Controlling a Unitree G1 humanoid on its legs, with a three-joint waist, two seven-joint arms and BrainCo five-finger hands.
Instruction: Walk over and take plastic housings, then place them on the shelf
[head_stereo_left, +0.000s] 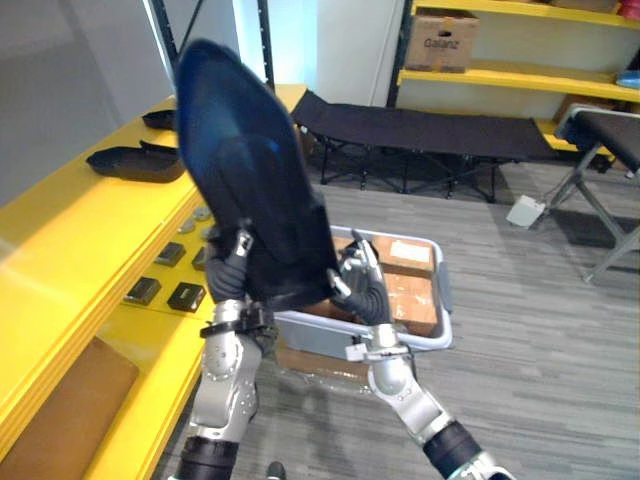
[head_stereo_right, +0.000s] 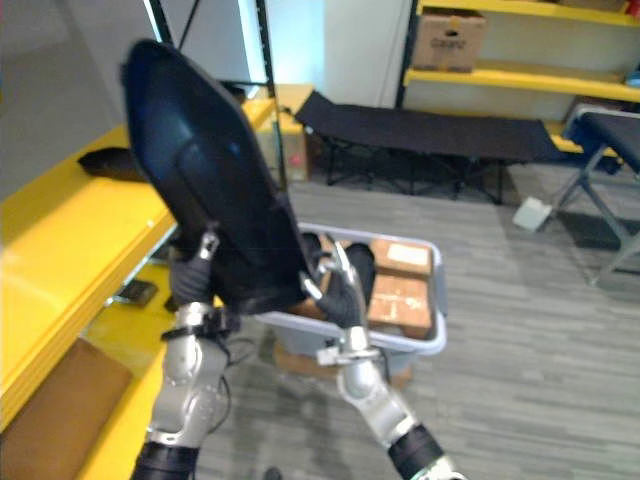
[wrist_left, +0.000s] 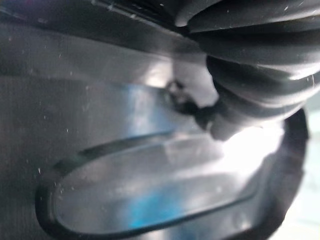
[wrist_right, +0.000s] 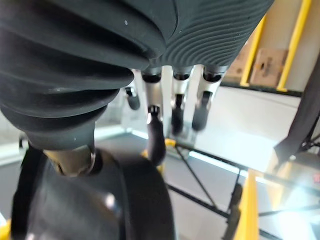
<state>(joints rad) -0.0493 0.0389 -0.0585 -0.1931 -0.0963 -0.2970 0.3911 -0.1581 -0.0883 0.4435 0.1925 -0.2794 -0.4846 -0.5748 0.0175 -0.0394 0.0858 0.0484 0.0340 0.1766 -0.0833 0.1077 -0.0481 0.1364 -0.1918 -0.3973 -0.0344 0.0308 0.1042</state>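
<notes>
Beside the yellow shelf (head_stereo_left: 60, 230), a glossy black teardrop-shaped housing (head_stereo_left: 245, 170) points upward.

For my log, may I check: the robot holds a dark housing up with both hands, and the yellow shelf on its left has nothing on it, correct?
Not quite: the left eye view shows dark housings already lying on the yellow shelf. Also, only the left hand is holding the housing up.

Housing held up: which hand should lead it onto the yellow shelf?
Left, probably. The left hand grips the housing on the side nearest the yellow shelf; the right hand is farther off.
</notes>
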